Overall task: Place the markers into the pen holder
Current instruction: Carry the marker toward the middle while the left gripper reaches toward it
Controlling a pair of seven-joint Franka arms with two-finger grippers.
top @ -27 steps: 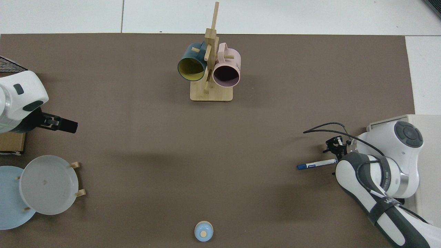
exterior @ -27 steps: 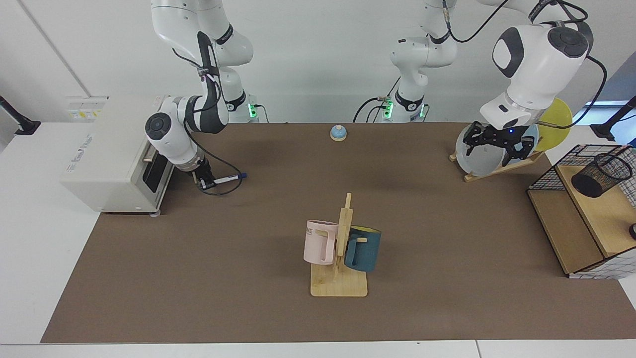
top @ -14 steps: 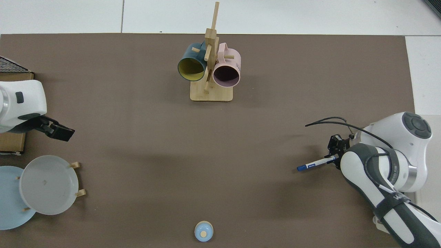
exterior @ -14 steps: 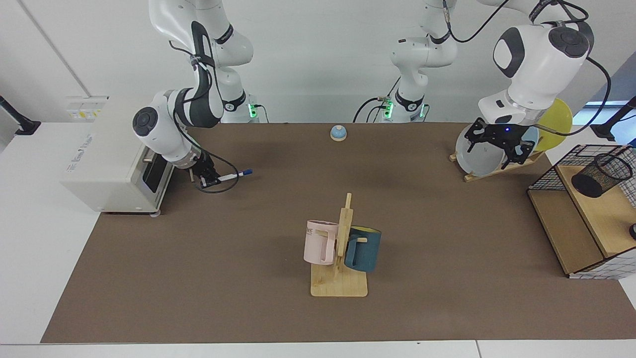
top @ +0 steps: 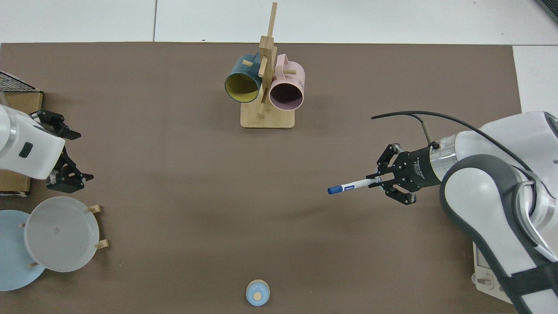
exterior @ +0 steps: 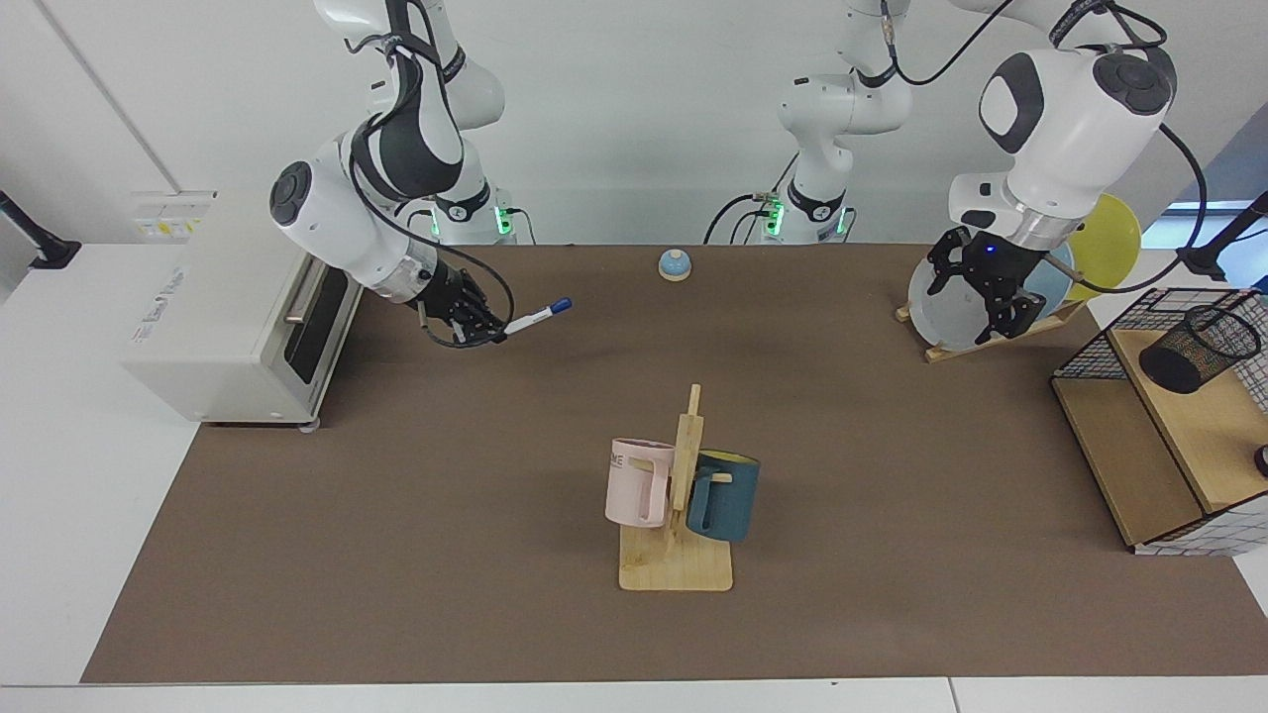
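Observation:
The marker [exterior: 535,317], white with a blue cap, hangs in the air above the table, cap pointing toward the table's middle. My right gripper [exterior: 492,332] is shut on its tail end; from above, the marker [top: 353,186] sticks out of the right gripper [top: 378,181] nearly level. The pen holder [exterior: 1199,347], a small black mesh cup, stands upright on the wooden shelf inside the wire basket and is out of the top view. My left gripper [exterior: 969,295] hovers open in front of the plate rack, holding nothing, and shows at the left edge as the left gripper [top: 78,156].
A wooden rack [exterior: 684,495] with a pink mug [exterior: 637,482] and a blue mug [exterior: 725,495] stands mid-table. Plates [exterior: 951,312] lean in a rack near the left gripper. A bell [exterior: 675,264] sits at the back, a white oven [exterior: 228,317] beside the right arm, the wire basket [exterior: 1100,342] at the edge.
The right arm has lifted the marker off the table and carried it toward the table's middle. The left gripper has turned at the wrist and shifted slightly.

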